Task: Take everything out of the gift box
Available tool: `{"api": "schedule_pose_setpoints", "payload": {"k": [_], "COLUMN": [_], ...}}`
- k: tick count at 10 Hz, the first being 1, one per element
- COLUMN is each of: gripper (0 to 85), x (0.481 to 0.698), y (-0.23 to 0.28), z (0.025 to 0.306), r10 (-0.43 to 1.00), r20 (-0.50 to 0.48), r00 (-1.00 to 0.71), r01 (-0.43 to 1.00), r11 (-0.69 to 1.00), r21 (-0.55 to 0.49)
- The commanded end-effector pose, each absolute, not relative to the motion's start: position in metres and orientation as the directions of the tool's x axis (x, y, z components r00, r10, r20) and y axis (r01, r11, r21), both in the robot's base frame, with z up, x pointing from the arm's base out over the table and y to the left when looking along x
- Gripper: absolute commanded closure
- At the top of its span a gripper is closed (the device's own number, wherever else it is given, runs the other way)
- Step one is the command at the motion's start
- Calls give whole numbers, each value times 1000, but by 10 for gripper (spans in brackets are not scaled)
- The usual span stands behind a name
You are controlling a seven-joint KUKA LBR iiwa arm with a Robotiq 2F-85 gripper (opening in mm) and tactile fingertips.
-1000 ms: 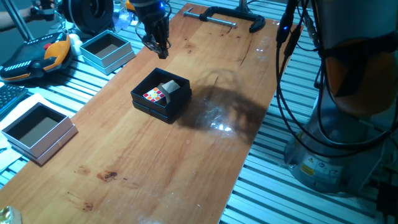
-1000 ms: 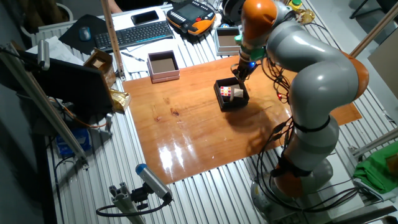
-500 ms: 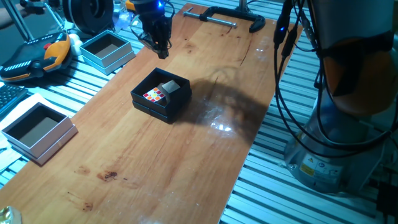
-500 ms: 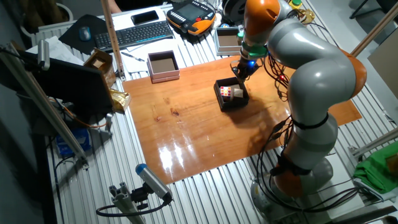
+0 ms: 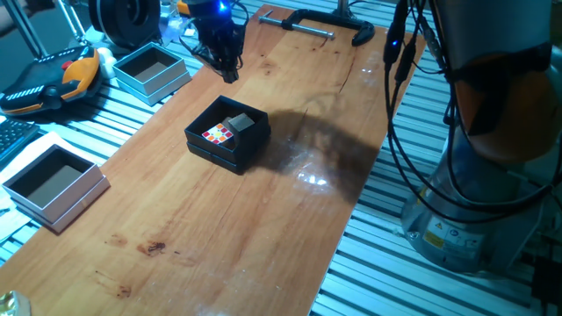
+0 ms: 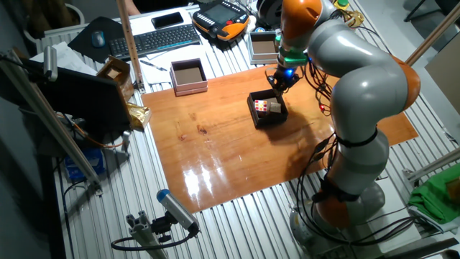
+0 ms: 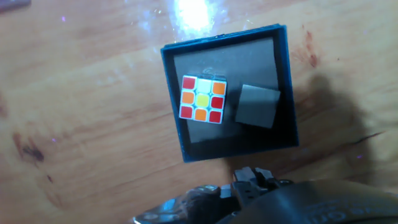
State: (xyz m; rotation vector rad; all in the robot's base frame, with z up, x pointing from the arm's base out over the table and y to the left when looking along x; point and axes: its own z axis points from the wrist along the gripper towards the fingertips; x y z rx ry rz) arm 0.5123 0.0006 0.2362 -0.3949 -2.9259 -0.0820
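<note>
**Q:** Black box, where is it relative to the claw?

**Me:** I've got the gift box [image 5: 226, 135] sitting flat on the wooden table [image 5: 263, 219], roughly mid-board. My gripper [image 5: 225, 67] hangs above the table beyond the box's far corner, apart from it, touching nothing. In the other fixed view the gripper [image 6: 281, 79] sits just past the box [image 6: 267, 108] on the far side. The hand view looks straight down into the box [image 7: 229, 93], so the box is below and ahead of the fingers.

**Q:** Claw state?

**Me:** Shut. Fingertips look close together in one fixed view. Nothing visibly held.

**Q:** What's inside the box?

**Me:** Two cubes, side by side on the brownish floor, slightly apart. Puzzle cube [image 7: 202, 99] shows a face of red, orange, white and yellow squares. Grey block [image 7: 257, 106] next to it, plain, turned a bit off the box's walls. Both also show in one fixed view: puzzle cube [image 5: 218, 133], grey block [image 5: 238, 123].

**Q:** Other containers?

**Me:** Two pale blue-grey boxes, the far one off the board on the slatted metal, the near one partly on the board's edge, both open with brown insides: near box [image 5: 54, 185] and far box [image 5: 151, 71]. I see nothing in either.

**Q:** Any readable text?

**Me:** A label on the robot base [image 5: 443, 235], too small to read.
</note>
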Motion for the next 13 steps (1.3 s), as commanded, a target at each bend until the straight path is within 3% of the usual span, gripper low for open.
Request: {"api": "schedule_pose_setpoints", "payload": {"k": [1,6,7,11,13], "gripper": [843,843,763,277,227], "x": [512,512,514,526,530], "y": [1,1,1,3,-2], "z": [236,236,234,207,191], "r10": [544,485,457,452,458], "r20": [191,153,134,80,59], "r00": [-817,-861,-880,-889,-887], "r01": [559,490,461,447,454], "r11": [828,871,888,892,888], "r21": [32,-3,-1,-71,-68]}}
